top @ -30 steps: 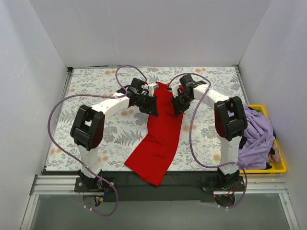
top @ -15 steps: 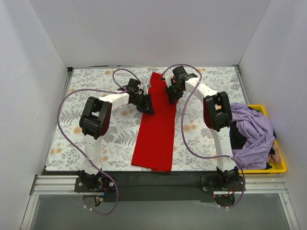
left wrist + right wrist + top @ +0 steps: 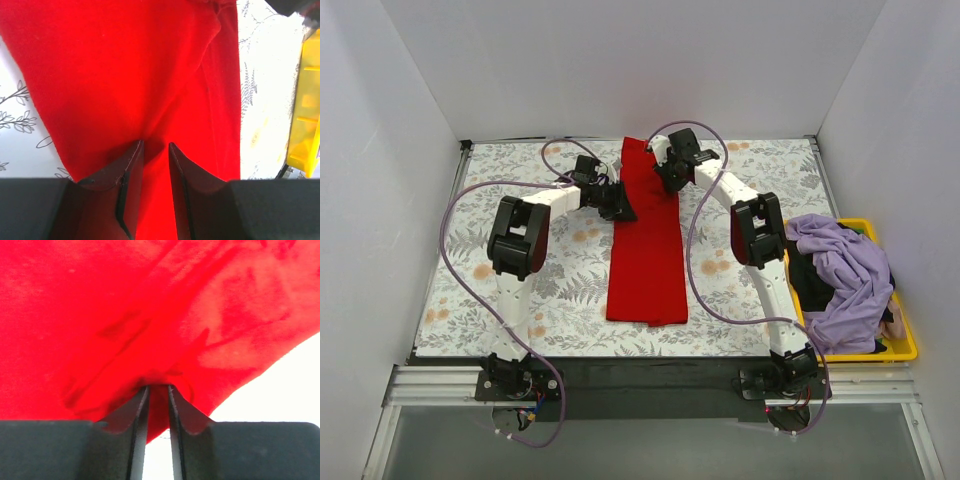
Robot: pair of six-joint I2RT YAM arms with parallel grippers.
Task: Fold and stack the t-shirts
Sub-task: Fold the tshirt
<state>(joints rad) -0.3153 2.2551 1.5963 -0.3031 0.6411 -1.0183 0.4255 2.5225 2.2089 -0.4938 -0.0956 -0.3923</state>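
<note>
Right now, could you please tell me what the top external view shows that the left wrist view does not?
Only the top view shows the whole red shirt lying as a long strip, the right gripper on its far end, and the lilac shirt heaped in the yellow bin. Only the left wrist view shows up close the left gripper part open over a fold of red cloth. Both show the red shirt, the flowered table cover and the bin.

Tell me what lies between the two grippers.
Only the red t-shirt: its far end spans from the left gripper to the right gripper, seen in the top view.
</note>
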